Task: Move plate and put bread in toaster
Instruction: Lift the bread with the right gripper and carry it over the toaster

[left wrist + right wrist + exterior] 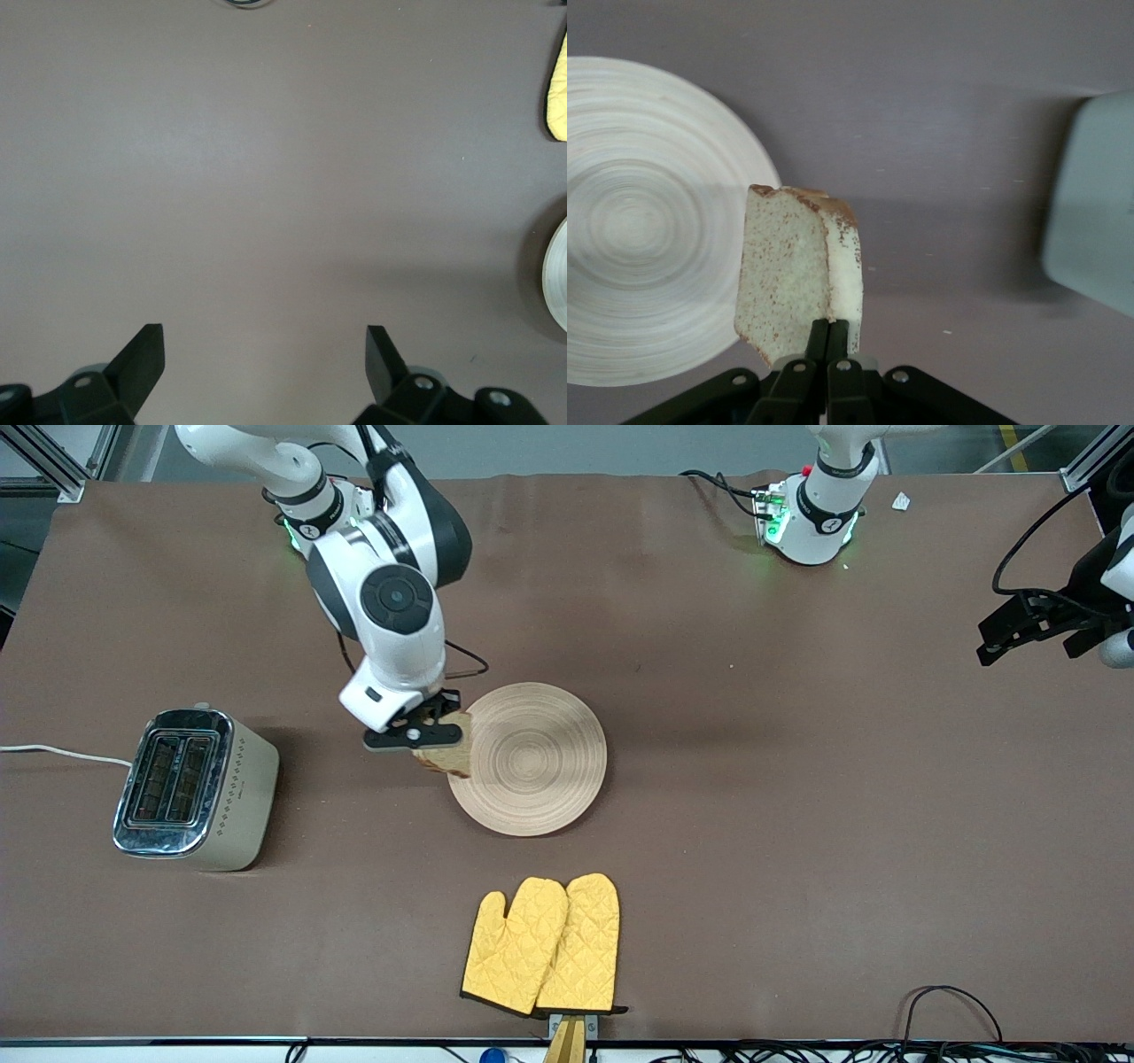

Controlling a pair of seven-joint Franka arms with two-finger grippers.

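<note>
My right gripper [423, 737] [830, 326] is shut on the bread [446, 759] [793, 266], a speckled brown slice that it holds on edge in the air. The slice hangs over the rim of the plate [532, 757] [638, 221] on the side toward the toaster. The round tan plate with ring grooves lies at the table's middle. The cream toaster [190, 788] [1099, 221] with its chrome two-slot top stands toward the right arm's end of the table. My left gripper [997, 642] [266, 350] waits open over bare table at the left arm's end, with nothing between its fingers.
A pair of yellow oven mitts [545, 948] [558, 97] lies near the table's front edge, nearer the front camera than the plate. The toaster's white cord [62, 754] runs off the table's end. Cables trail along the front edge.
</note>
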